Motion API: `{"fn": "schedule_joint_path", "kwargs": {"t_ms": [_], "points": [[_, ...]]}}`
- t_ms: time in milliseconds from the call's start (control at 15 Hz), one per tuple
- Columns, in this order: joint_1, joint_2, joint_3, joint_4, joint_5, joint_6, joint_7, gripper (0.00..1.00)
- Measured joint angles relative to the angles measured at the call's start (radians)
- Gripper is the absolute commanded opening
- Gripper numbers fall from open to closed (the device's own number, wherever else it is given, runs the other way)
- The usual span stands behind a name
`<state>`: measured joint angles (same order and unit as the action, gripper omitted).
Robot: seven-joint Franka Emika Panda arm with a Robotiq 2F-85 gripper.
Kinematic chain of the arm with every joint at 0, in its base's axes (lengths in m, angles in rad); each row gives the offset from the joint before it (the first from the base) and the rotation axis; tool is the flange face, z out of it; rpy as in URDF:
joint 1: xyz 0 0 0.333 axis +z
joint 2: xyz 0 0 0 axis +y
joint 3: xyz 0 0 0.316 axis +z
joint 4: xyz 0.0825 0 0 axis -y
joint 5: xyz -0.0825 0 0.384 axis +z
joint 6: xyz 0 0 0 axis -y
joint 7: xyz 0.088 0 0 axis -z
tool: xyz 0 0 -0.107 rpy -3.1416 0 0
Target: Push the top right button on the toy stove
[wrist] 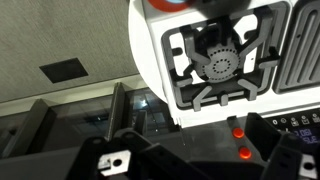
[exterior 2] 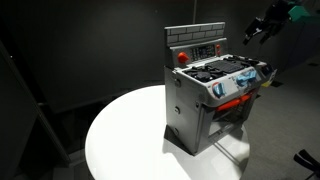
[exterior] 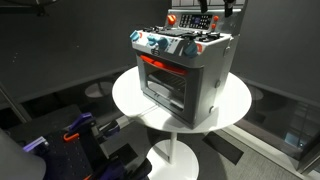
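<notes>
The toy stove (exterior: 185, 70) is silver-grey with a red strip over its glass door and stands on a round white table (exterior: 128, 98). It also shows in an exterior view (exterior 2: 210, 100), with its upright back panel (exterior 2: 197, 42) and a large red button (exterior 2: 182, 57). My gripper (exterior 2: 258, 30) hangs in the air above and beside the top of the back panel, not touching it; it is also at the top of an exterior view (exterior: 228, 8). In the wrist view my gripper (wrist: 200, 145) has its fingers apart, above two small red buttons (wrist: 237, 130) near a black burner (wrist: 222, 62).
The table (exterior 2: 120, 140) stands on a single white pedestal (exterior: 178, 150). Blue, purple and orange equipment (exterior: 80, 132) sits low beside the table. Dark curtains surround the scene.
</notes>
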<state>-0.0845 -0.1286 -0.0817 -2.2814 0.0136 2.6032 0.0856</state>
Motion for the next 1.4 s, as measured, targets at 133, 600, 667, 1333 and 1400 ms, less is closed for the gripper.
{"fn": "schedule_joint_path", "kwargs": {"t_ms": [133,600,667,1333,1400], "points": [[0.001,0.031,0.007,0.022,-0.004,0.010,0.018,1.00],[0.009,0.142,0.011,0.126,-0.004,0.010,0.067,1.00],[0.011,0.155,0.011,0.140,-0.004,0.010,0.073,1.00],[0.033,0.244,0.011,0.236,-0.004,0.008,0.116,1.00],[0.034,0.251,0.011,0.243,-0.004,0.007,0.119,1.00]]}}
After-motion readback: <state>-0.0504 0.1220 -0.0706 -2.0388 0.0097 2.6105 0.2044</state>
